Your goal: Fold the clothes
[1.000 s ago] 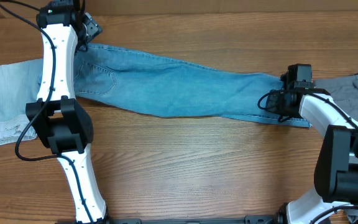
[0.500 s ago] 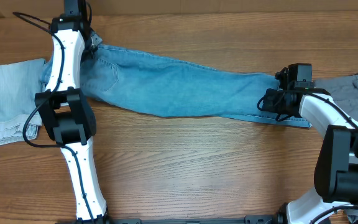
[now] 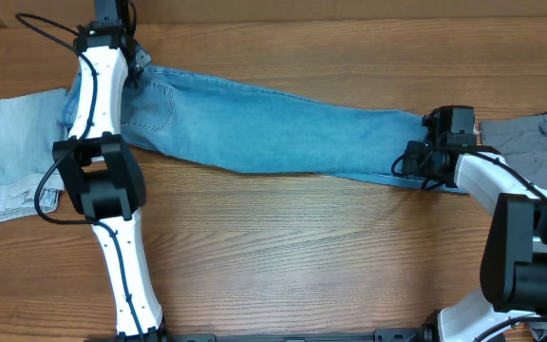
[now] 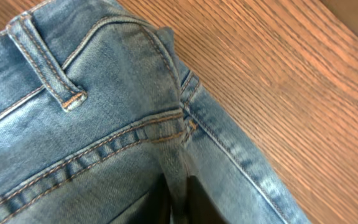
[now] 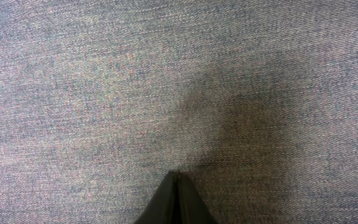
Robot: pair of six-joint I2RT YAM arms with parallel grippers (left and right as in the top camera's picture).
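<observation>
Jeans lie stretched out full length across the desk, slanting from the far left corner down to the right edge, waist end left, leg end right. Looks like the set-up for the next fold; already folded in half lengthwise, one leg over the other.

Left jaws: at the waist end, closed narrow on a raised ridge of denim by the seat seam. The dark fingertips show at the bottom of the left wrist view with the cloth running in between them.

Right jaws: at the leg end, drawn together to a point. The fingertips meet against denim that fills the whole right wrist view. Can't see the cloth inside the pinch, but I'd judge they're shut on flat leg cloth, short of the hem.

Risks from here, as I read it:
- Left pinch is just a small ridge on the heavy waist end. Lift or pull sideways and it may slip out.
- If the arms pull apart, the weaker pinch gives first.
- Slanted lie means a hem-to-waist fold could land skewed.
- Paler denim sits just beside the waist, under the left arm, and grey trousers are right by the right arm. Either could get dragged along.

Writing: none readable. No brand tab or label in view, only tan stitching, a belt loop and a back pocket.
</observation>
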